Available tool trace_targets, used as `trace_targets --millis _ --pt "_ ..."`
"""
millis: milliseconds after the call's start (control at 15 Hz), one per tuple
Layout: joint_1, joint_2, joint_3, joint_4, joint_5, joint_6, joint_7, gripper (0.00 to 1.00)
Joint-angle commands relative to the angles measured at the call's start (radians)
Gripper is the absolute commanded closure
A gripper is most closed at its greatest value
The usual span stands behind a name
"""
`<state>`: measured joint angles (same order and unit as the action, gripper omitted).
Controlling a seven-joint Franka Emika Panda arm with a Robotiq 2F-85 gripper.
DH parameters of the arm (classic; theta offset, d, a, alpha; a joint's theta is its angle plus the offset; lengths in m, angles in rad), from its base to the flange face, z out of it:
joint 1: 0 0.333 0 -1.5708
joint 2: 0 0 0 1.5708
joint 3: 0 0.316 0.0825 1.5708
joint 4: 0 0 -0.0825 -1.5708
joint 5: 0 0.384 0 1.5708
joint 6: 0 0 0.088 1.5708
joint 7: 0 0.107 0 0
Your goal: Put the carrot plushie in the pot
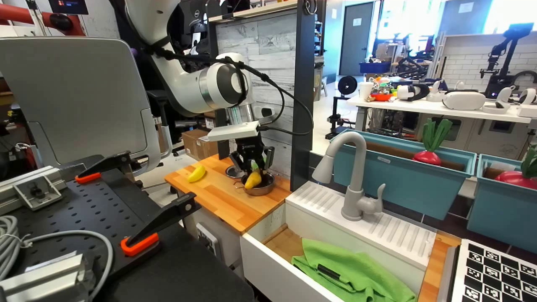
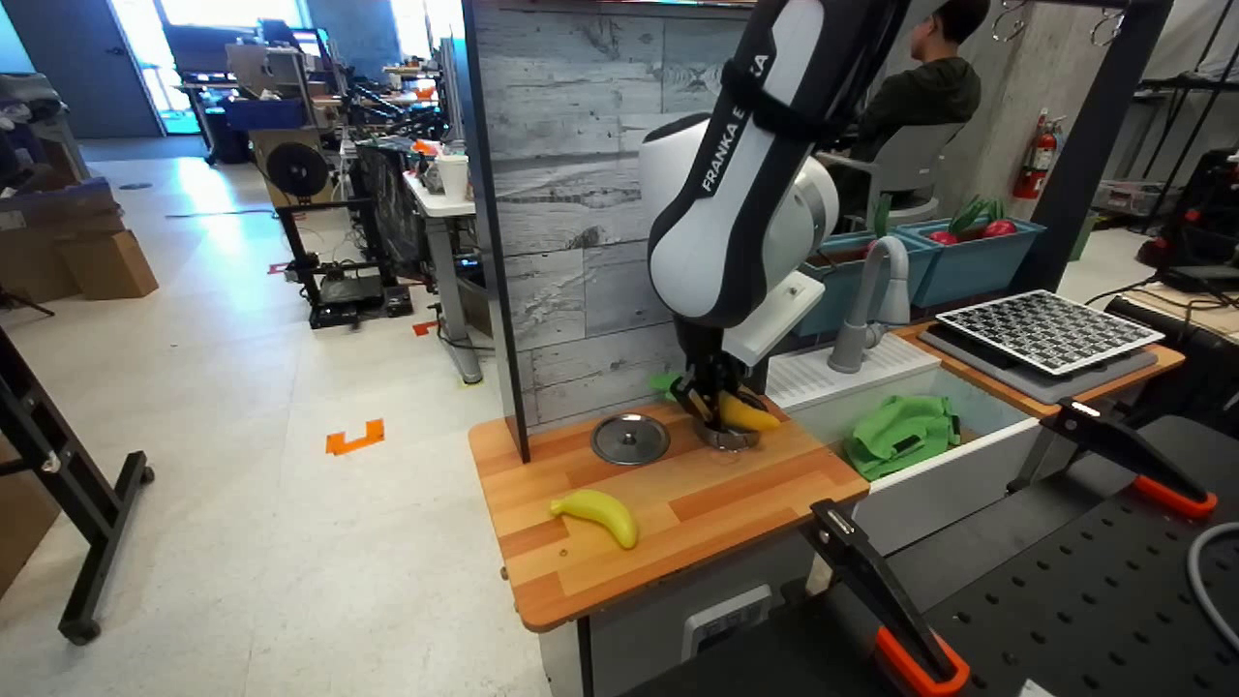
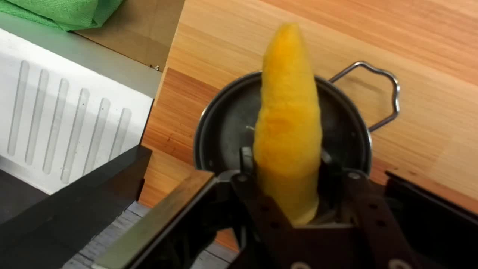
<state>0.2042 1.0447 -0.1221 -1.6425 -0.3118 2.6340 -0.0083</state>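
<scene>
The carrot plushie [image 1: 253, 180] is yellow-orange and elongated, and it also shows in an exterior view [image 2: 748, 415] and in the wrist view [image 3: 287, 101]. My gripper [image 3: 286, 158] points down with a finger on each side of the plushie and is opening. The gripper also shows in both exterior views [image 1: 253, 167] [image 2: 716, 407]. The small steel pot [image 1: 261, 191] is right below, also in an exterior view [image 2: 728, 441] and the wrist view [image 3: 231, 119]. The plushie lies across its opening, tip past the rim in the wrist view. I cannot tell whether they touch.
A yellow banana toy [image 2: 598, 515] and a round steel lid [image 2: 630, 439] lie on the wooden counter [image 2: 678, 542]. A grey plank wall [image 2: 590, 213] stands behind. The white sink [image 1: 272, 260] with a green cloth [image 1: 348, 268] and faucet [image 1: 356, 176] is beside it.
</scene>
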Motion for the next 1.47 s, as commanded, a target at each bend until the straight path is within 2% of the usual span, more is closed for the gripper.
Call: trace_targets --millis 0,200,267,800,1400 --pt "-0.018 0.022 0.017 0.043 0.009 -0.034 -0.020 0.26" --pt "-0.013 0.011 0.014 0.029 0.006 -0.029 -0.013 0.04" --pt "-0.010 0.008 0.012 0.025 0.005 -0.026 -0.010 0.00" --pt "0.025 -0.078 -0.018 -0.098 -0.016 0.042 0.034 0.00" --pt "0.064 -0.280 -0.054 -0.377 -0.021 0.215 0.074 0.00"
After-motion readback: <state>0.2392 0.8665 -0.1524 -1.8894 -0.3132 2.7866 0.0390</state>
